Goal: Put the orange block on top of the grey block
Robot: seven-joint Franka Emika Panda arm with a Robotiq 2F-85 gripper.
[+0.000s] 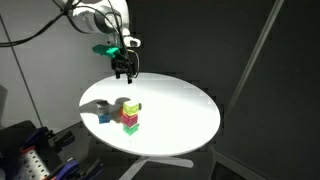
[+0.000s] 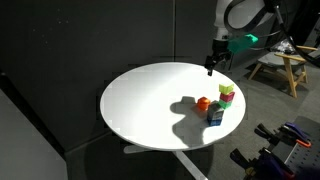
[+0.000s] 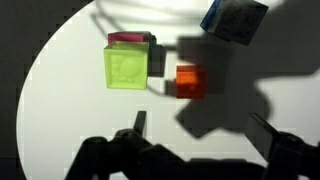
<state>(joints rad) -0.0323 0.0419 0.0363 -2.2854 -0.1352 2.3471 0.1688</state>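
The orange block (image 3: 190, 81) sits on the round white table (image 3: 70, 110), in shadow, just ahead of my fingers in the wrist view. It also shows in an exterior view (image 2: 202, 103). The grey block (image 3: 233, 17) lies beyond it, at the top right of the wrist view, and appears in both exterior views (image 2: 215, 115) (image 1: 105, 113). My gripper (image 3: 203, 128) is open and empty. It hangs above the table (image 1: 123, 68) (image 2: 211, 65), apart from all the blocks.
A yellow-green cube (image 3: 127, 65) (image 2: 227, 92) sits on a magenta cube (image 3: 130, 38), left of the orange block in the wrist view. The table edge (image 3: 35, 75) curves past on the left. Dark curtains surround the table, and a wooden chair (image 2: 283, 62) is beside it.
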